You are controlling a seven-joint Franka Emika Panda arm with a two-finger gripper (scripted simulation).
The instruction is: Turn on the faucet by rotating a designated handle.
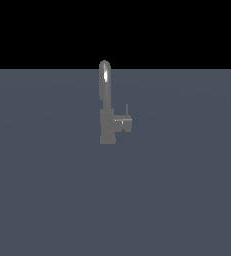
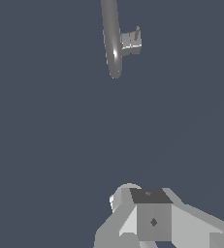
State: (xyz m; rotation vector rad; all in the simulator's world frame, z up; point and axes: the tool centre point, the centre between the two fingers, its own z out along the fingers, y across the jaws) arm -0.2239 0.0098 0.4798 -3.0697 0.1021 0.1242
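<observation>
The grey faucet (image 1: 107, 122) stands upright on the flat grey-blue floor (image 1: 47, 190), its tall arched spout (image 1: 105, 82) rising from a blocky base. The handle (image 1: 125, 123) is a short stub jutting towards the exterior view's right, with a thin rod standing up from it. In the wrist view I see the faucet (image 2: 112, 41) from above, with the handle (image 2: 132, 42) beside the spout. My gripper (image 2: 150, 197) shows only as grey blocks at the picture's edge, far from the faucet and touching nothing. Its finger gap is hidden. The arm is absent from the exterior view.
The grey-blue floor stretches in all directions around the faucet, under a black background (image 1: 187, 30).
</observation>
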